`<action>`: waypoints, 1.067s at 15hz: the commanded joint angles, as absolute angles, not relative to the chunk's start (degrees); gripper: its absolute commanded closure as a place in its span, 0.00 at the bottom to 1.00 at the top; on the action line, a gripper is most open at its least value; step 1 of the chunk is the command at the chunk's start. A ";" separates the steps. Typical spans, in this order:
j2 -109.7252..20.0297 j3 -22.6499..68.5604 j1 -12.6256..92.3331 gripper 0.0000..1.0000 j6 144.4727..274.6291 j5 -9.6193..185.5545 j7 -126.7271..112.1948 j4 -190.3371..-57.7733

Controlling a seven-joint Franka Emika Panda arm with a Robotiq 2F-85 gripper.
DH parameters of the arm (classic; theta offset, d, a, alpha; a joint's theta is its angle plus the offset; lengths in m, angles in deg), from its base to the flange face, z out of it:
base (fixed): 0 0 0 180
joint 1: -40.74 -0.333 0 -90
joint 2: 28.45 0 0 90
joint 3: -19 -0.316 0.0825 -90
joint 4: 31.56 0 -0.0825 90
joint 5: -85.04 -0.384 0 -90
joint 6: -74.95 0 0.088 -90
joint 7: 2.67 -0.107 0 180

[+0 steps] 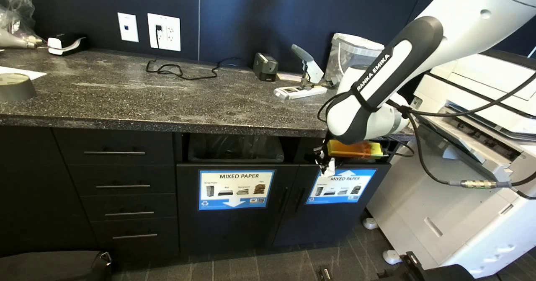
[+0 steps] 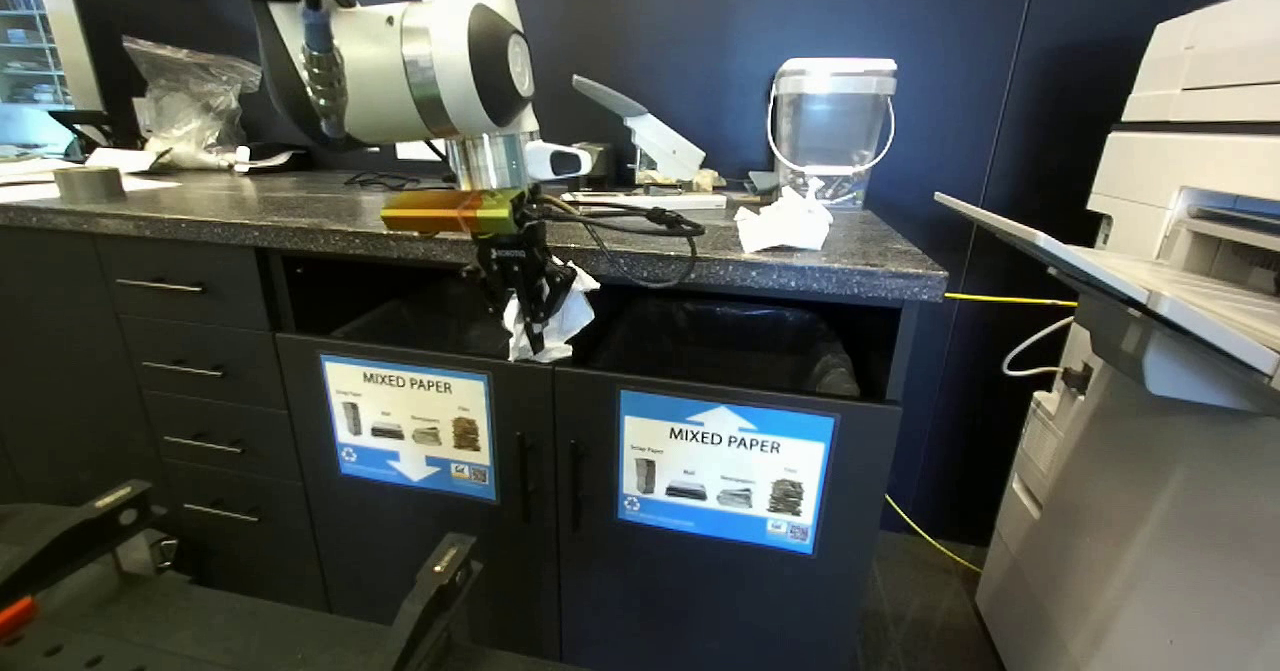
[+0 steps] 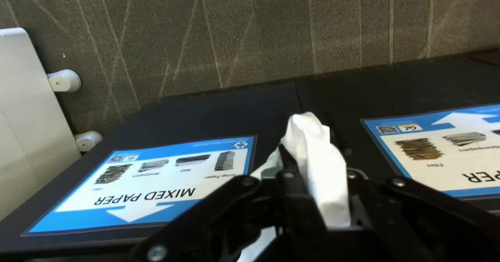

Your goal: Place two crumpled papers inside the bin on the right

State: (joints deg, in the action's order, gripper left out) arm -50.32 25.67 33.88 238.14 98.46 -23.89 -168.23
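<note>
Now the gripper point(image 2: 536, 339) pinches one crumpled paper point(image 3: 322, 172).

Dark right-hand bin point(image 2: 720, 576) with a rectangular slot, dark lining, and a front panel bearing a blue-and-white MIXED PAPER label with an upward arrow; near the bin's upper left corner, one crumpled paper point(image 2: 572, 316), white, creased, pinched aloft with ends poking out, hard to tell if touching the rim; above the bin's right half, another crumpled paper point(image 2: 785, 223), white, jagged, at rest

Fingers point(image 2: 536, 315) partly hide one crumpled paper point(image 2: 571, 317).
</note>
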 commanded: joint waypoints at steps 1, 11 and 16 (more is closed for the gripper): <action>-49.25 30.38 30.48 0.84 248.88 99.61 -24.26 -172.87; -52.15 27.76 33.37 0.84 269.66 89.70 -10.23 -179.18; -57.52 22.76 39.56 0.84 278.64 87.69 -8.70 -178.84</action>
State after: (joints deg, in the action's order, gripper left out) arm -54.55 25.82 35.42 272.17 89.32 -10.69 -178.80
